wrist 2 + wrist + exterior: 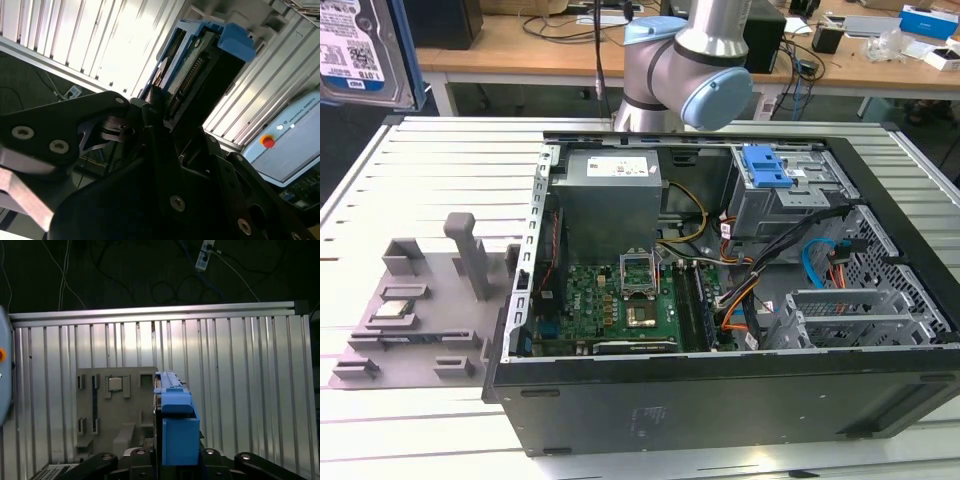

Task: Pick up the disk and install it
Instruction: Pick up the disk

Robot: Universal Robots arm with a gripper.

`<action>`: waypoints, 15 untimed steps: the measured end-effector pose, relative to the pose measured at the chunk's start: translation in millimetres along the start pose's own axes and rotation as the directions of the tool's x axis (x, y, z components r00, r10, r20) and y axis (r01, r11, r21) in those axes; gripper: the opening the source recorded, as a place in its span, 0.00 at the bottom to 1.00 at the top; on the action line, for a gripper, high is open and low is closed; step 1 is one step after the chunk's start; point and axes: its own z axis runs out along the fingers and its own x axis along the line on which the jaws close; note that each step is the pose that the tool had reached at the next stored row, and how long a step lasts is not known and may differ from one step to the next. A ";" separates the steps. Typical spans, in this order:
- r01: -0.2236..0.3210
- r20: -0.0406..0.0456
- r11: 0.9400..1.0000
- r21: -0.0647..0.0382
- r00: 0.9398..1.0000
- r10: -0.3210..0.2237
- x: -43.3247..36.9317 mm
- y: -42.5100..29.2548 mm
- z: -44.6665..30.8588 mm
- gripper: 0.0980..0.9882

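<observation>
We see the gripper point(172, 462) clamped on the disk point(177, 430), held edge-on between its jaws, with the ribbed bench point(250, 390) and a grey tray point(112, 405) beyond it.

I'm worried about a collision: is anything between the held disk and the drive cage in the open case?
Nothing visible blocks it. The gripper is shut on the disk, up off the table; the computer case lies open and the drive cage is uncovered, though cables run close beside it.
</observation>
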 end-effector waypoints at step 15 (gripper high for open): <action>0.052 -0.002 0.999 -0.001 0.999 -0.052 -0.3 1.1 -23.5 0.30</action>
